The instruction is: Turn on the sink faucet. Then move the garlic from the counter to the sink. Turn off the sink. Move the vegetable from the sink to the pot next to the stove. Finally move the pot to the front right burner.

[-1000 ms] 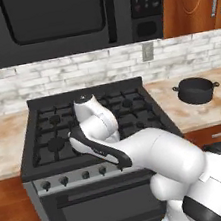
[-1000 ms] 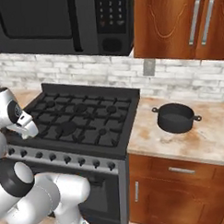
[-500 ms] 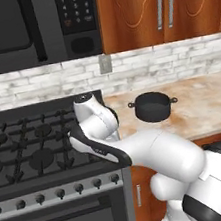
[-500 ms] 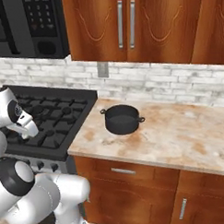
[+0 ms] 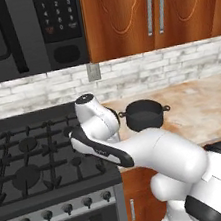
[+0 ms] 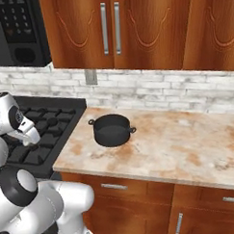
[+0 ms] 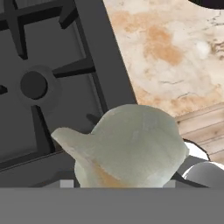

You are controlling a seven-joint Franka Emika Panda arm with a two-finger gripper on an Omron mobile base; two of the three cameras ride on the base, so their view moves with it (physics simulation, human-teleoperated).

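Note:
In the hand view the off-white garlic (image 7: 131, 148) with its pointed tip sits right in front of the camera, and my gripper (image 7: 127, 181) is shut on it; the bulb hides the fingertips. Below it lie the black stove (image 7: 43, 65), one round burner (image 7: 33, 84) and the beige counter (image 7: 175, 48). The black pot (image 5: 144, 114) stands on the counter (image 5: 203, 108) just right of the stove (image 5: 29, 161), and it is empty (image 6: 112, 130). My folded arm hangs over the stove's right edge (image 6: 47, 127). The sink and faucet are out of view.
A black microwave (image 5: 19, 35) hangs above the stove. Reddish-brown wall cabinets (image 6: 115, 32) run above a white brick backsplash (image 6: 151, 91). Bare counter (image 6: 187, 144) stretches right of the pot. Knobs (image 5: 67, 206) line the stove's front.
The base has driven to the right, so the stove has slid left in both base views and the pot sits nearer the middle. The arm's pose and its hold on the garlic are unchanged.

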